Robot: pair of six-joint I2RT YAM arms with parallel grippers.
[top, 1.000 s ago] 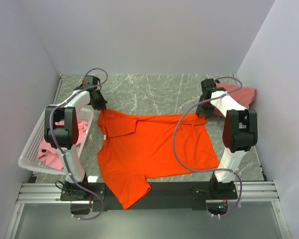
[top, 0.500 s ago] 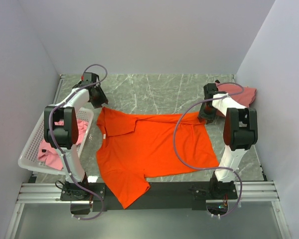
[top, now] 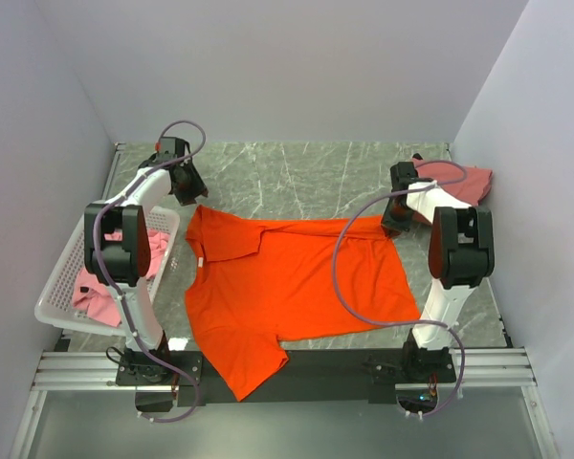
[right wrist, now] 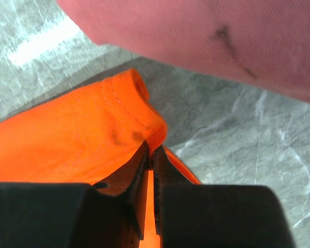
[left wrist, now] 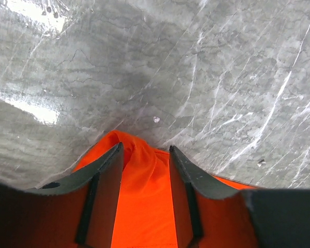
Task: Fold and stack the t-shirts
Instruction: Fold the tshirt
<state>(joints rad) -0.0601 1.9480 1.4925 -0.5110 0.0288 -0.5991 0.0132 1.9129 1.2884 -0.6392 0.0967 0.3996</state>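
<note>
The orange t-shirt (top: 287, 287) lies spread across the middle of the grey tabletop (top: 297, 177). Its long axis runs left to right, with the collar toward the left arm and one sleeve trailing over the near edge. Its far edge stretches between the two arms, and that edge looks to be what the next move depends on. The right hand (right wrist: 151, 155) is pinched down narrow on the far right corner of the cloth, with a stitched hem bunched just above its fingertips. The left hand (left wrist: 144, 155) sits at the far left corner with its jaws apart. A raised fold of orange cloth lies below them, but I see no grip on it. So one corner is held and the other only hovered over. I'd judge the left hand must close before the edge can be drawn toward the near side for a fold. The salmon-pink shirt (top: 464, 182) lies just behind the right hand in the far right corner. The lighter pink shirt (top: 96, 296) sits in the white basket (top: 57, 296) at the left.
</note>
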